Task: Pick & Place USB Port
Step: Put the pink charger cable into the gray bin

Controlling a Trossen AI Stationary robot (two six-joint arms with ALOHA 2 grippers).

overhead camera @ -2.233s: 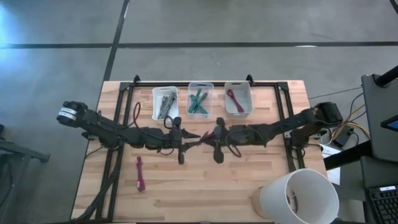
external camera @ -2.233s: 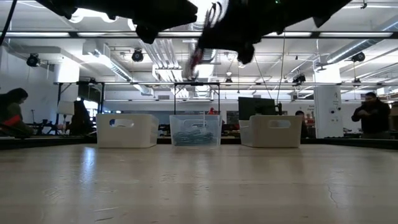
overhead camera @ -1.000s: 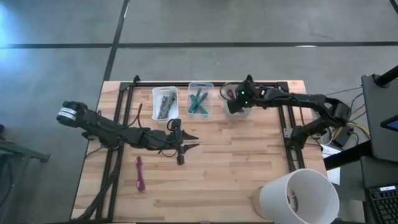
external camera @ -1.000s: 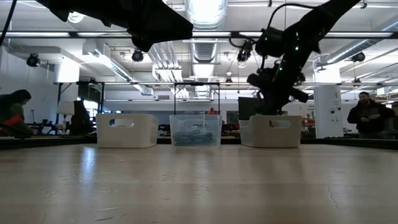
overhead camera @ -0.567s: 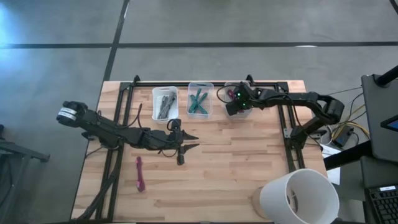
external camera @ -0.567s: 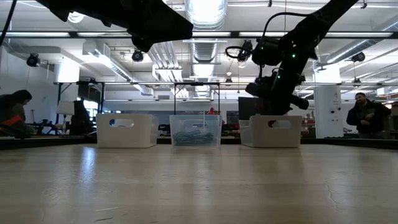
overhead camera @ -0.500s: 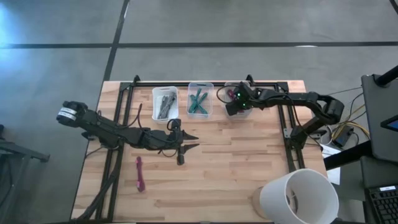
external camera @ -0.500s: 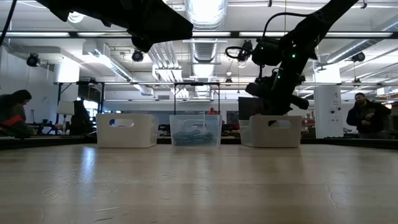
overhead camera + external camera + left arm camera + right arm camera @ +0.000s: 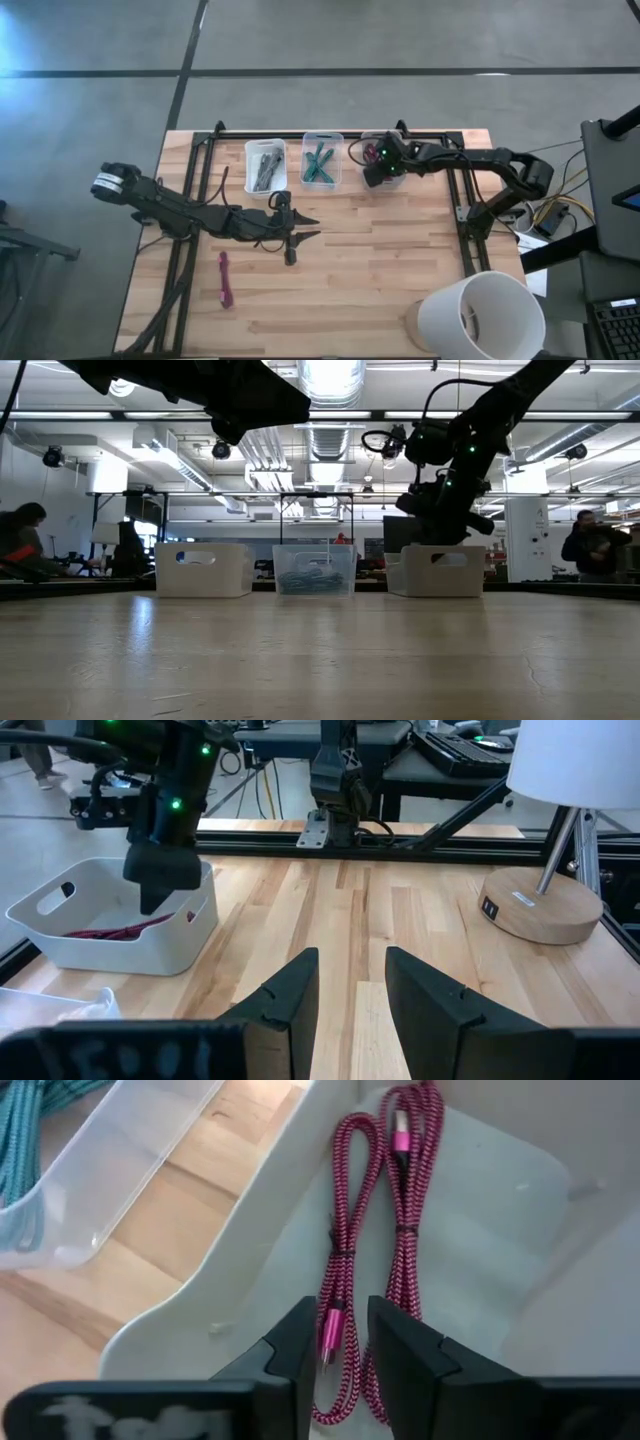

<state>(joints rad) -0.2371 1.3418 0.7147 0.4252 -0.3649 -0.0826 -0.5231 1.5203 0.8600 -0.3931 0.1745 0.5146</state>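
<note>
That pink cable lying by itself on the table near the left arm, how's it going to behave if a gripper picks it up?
The pink cable is probably floppy: it is a thin braided cord folded into a narrow bundle, so pinched at one spot its ends would likely droop. It looks light for its length. It seems unlikely to roll, lying flat on the wooden table.

I can read no text, label, brand or number anywhere in these views. Pale marks run along the dark bar at the base of my right hand (image 9: 340, 1342) in its wrist view, and fainter ones on my left hand (image 9: 350, 988) in its own, but they are too smeared to make out as letters.
</note>
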